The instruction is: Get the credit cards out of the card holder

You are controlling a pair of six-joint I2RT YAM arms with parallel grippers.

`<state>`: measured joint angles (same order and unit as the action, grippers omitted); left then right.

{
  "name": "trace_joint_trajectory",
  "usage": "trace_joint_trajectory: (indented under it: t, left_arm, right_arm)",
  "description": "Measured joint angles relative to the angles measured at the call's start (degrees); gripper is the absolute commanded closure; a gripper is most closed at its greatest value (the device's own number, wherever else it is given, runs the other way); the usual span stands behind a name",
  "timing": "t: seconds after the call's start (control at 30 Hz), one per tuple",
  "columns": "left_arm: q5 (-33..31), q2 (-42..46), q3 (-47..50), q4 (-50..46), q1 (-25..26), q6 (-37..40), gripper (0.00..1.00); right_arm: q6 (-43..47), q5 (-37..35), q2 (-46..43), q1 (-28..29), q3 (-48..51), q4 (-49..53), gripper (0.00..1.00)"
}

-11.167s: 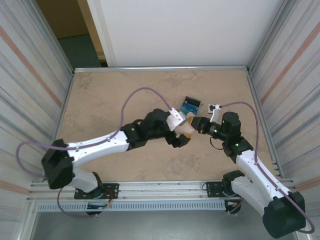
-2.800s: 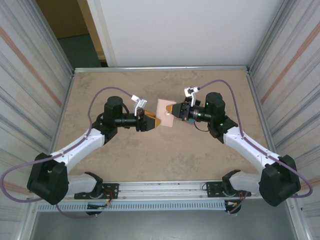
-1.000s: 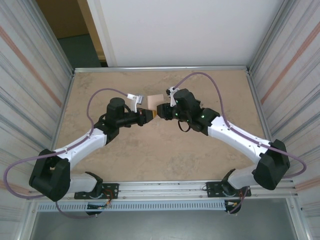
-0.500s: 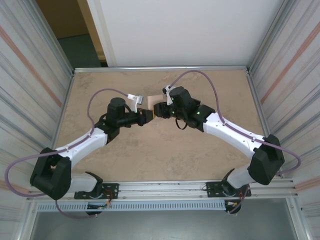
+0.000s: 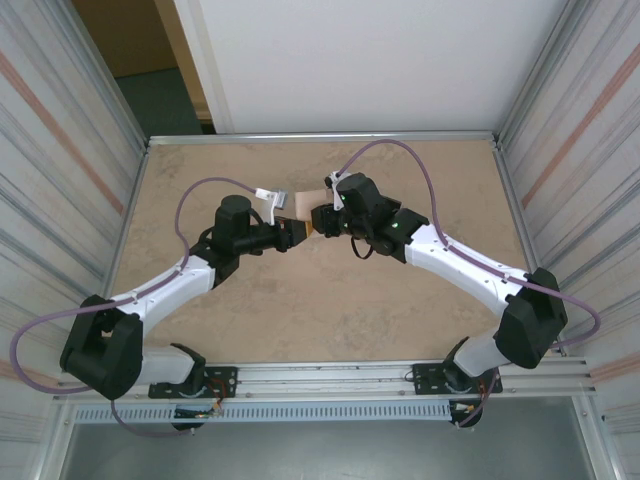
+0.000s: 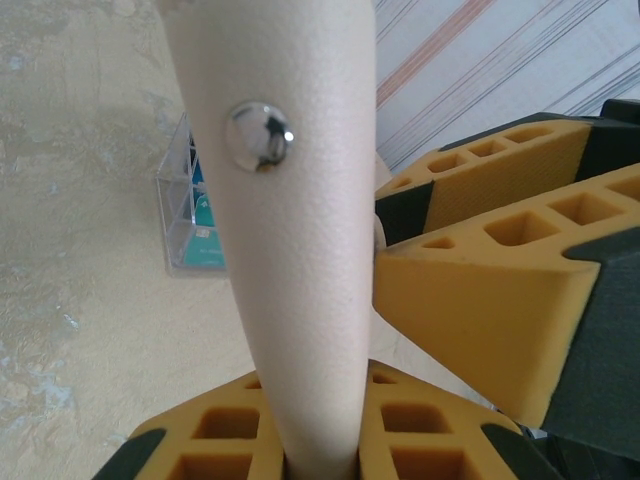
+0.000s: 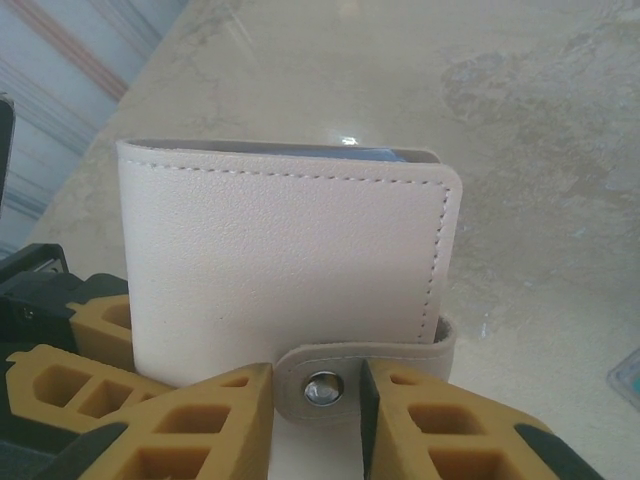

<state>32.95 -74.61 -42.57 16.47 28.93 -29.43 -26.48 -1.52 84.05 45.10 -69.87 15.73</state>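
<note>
The card holder (image 7: 285,265) is held closed in the air above the far middle of the table (image 5: 300,320), with its strap tab (image 7: 330,362) snapped shut over one edge. Its two faces are clamped between the jaws of the left gripper (image 6: 320,440). The strap tab is flanked on both sides by the narrowly set jaws of the right gripper (image 7: 318,395), which is brought nose to nose with the left. A teal credit card (image 6: 195,215) behind clear plastic is seen lying on the table below, apart from the holder.
</note>
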Motion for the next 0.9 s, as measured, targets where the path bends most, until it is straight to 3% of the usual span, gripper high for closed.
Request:
trace_joint_trajectory:
  t: [0.9]
  left_arm:
    - [-0.04, -0.11, 0.00, -0.28, 0.00, 0.00, 1.00]
  right_arm:
    - [0.00, -0.22, -0.02, -0.07, 0.00, 0.39, 0.86]
